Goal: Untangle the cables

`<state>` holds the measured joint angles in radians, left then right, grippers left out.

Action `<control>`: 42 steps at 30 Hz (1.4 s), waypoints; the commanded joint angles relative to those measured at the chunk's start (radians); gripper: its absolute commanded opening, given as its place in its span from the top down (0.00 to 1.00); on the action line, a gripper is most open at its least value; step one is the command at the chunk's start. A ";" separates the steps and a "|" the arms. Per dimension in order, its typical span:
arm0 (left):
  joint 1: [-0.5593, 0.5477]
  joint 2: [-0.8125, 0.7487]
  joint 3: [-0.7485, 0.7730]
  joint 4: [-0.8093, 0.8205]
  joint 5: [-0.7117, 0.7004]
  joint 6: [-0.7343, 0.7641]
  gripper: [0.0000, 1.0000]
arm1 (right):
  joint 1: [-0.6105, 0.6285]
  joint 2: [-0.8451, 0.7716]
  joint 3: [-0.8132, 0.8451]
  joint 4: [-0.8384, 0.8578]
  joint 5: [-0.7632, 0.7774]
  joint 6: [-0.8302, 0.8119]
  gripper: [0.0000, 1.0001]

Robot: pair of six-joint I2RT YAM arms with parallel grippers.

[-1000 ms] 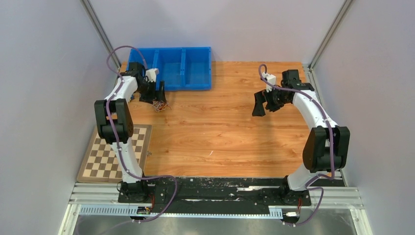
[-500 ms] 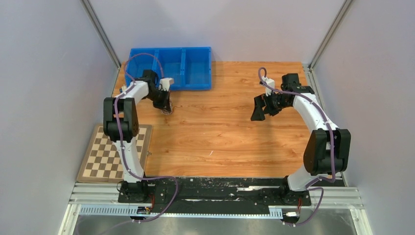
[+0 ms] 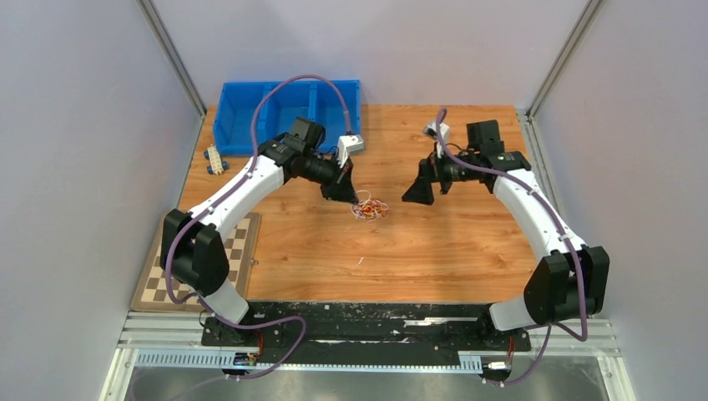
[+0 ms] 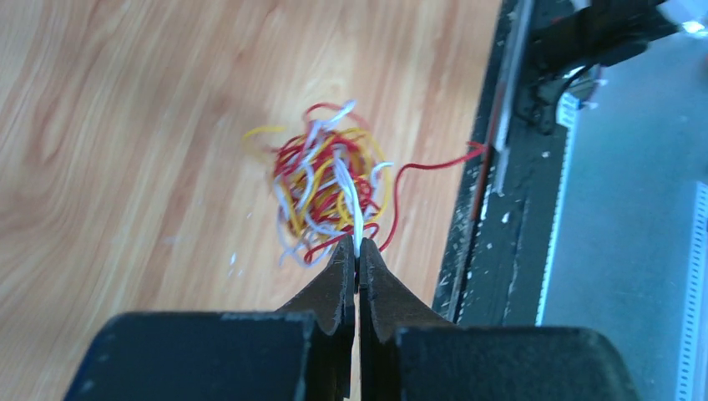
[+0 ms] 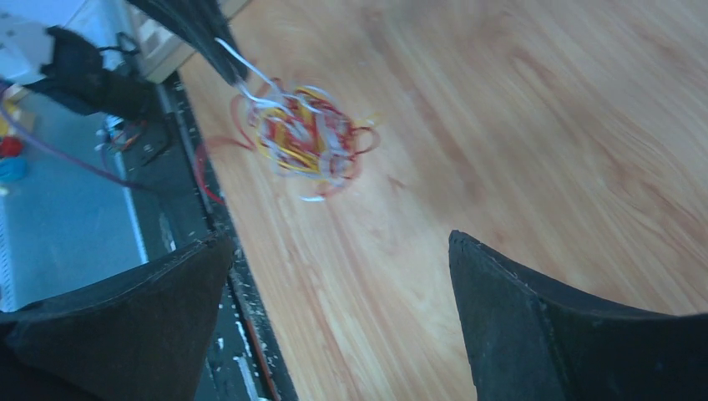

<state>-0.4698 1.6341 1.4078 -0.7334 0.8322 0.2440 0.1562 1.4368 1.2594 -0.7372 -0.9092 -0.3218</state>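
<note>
At the centre of the top view, the left gripper pinches one white strand of the cables, anchoring the tangled ball above the table, apparently so that the right gripper, spread wide and facing it, can seize another strand.

Tangled cables mix red, yellow-orange and white strands. The tabletop is warm orange-brown wood grain. The left end effector and right end effector are matte black. The bin is bright blue. The chessboard is checkered dark brown and cream. White arms have black joints and purple hoses.
</note>
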 commanded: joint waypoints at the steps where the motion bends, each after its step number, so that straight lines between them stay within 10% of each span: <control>1: -0.049 -0.003 0.080 0.035 0.135 -0.046 1.00 | 0.127 -0.040 0.031 0.096 -0.118 0.056 0.00; 13: -0.076 -0.050 0.127 0.168 0.240 -0.186 1.00 | 0.248 -0.010 -0.072 0.339 -0.007 0.092 0.01; 26: -0.072 -0.091 0.157 0.307 0.261 -0.346 1.00 | 0.288 -0.010 -0.155 0.488 -0.009 0.151 0.46; 31: -0.068 -0.109 0.172 0.298 0.252 -0.363 1.00 | 0.289 -0.020 -0.155 0.482 0.026 0.130 0.97; 42: 0.052 -0.181 0.388 0.164 0.192 -0.338 1.00 | 0.138 -0.040 -0.363 0.356 0.232 0.007 1.00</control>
<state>-0.4511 1.5543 1.6653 -0.5362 1.0260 -0.1165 0.3714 1.3895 0.9581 -0.3019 -0.7807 -0.2325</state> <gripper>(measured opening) 0.009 0.021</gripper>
